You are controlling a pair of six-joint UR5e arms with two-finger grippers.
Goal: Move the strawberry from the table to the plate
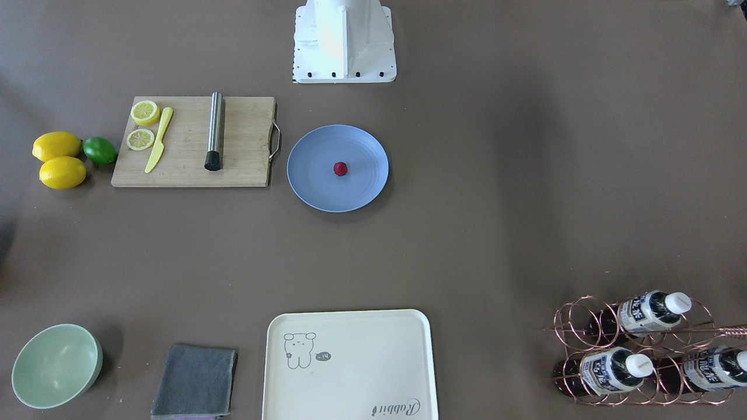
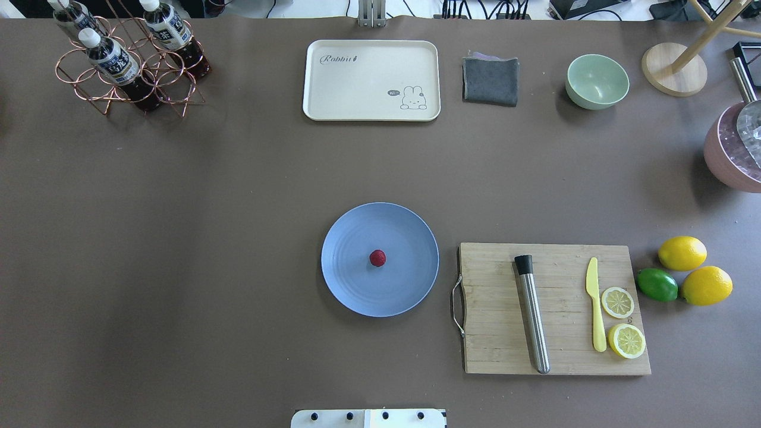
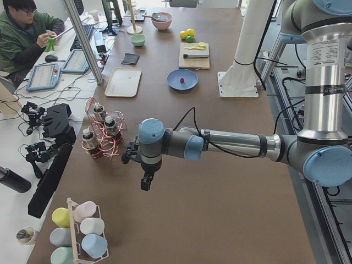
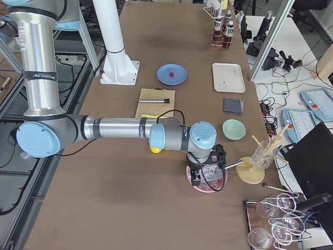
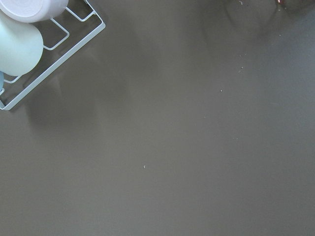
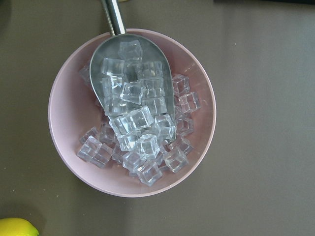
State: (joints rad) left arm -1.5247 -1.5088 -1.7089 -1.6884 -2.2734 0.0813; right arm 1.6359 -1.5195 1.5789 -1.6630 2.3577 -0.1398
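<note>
Strawberry (image 1: 340,169) sits near the centre of the plate (image 1: 312,181), a little above mid-frame in the front-facing view; the overhead view agrees. It touches the plate only and lies clear of the rim. Nothing of it rests on the bare desk (image 1: 496,204).

Step in hand: by my reading the placing is done and the task is at its end. Neither arm is anywhere near the plate.

Next move: I judge none is needed on the berry. If anything, the arms go to rest, and each path should stay high over the racks and the ice bowl.

Arm pose:
- Left arm: stretched out low and level in the left side view, wrist bent down, left fingers (image 3: 145,184) pointing at bare desk in the lower middle of that frame. Its wrist camera shows only desk and a corner of the cup rack (image 5: 59,54) at upper left.
- Right arm: likewise stretched level in the right side view, right fingers (image 4: 201,178) hanging over the pink bowl (image 6: 64,108) of ice cubes with its scoop (image 6: 113,14).

Finger state: both sets show only in the side views, and neither wrist camera catches them. I cannot tell whether they are spread or pressed together. Neither visibly carries anything.
</note>
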